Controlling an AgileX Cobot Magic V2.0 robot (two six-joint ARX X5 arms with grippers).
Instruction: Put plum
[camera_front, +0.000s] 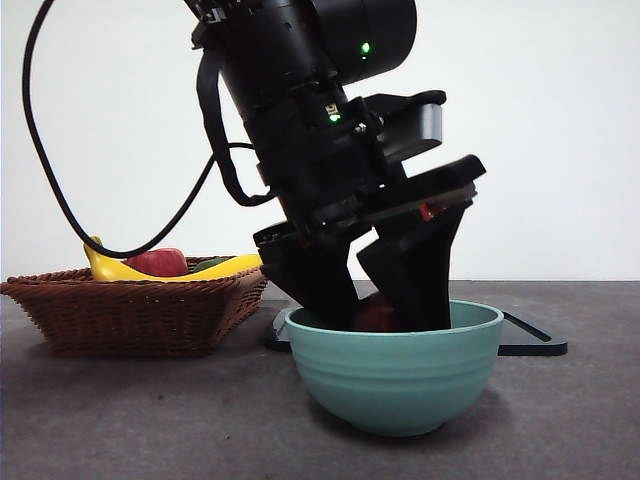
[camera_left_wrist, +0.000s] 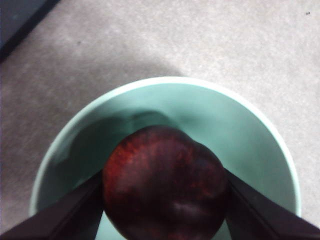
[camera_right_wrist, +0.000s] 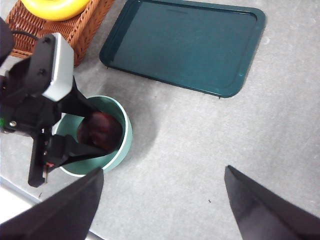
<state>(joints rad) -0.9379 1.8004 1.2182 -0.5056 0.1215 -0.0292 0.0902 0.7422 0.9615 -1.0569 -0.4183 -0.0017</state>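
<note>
While the left gripper (camera_front: 378, 300) reaches down into the teal ceramic bowl (camera_front: 395, 375), its two black jaws are clamped on either side of the dark maroon, glossy round plum (camera_left_wrist: 165, 192). In the left wrist view the fruit fills the gap between the jaws and sits low inside the bowl, below the rim; whether it touches the bottom cannot be told. From the front only a sliver of the plum shows between the jaws above the rim. The right gripper (camera_right_wrist: 162, 200) hangs well above the grey table (camera_right_wrist: 200, 150), jaws spread wide and holding nothing. Behind the bowl lie a dark green rectangular tray (camera_right_wrist: 182, 42) and a brown woven wicker basket (camera_front: 135, 310) holding a yellow banana (camera_front: 175, 270) and a red fruit (camera_front: 157, 262).
</note>
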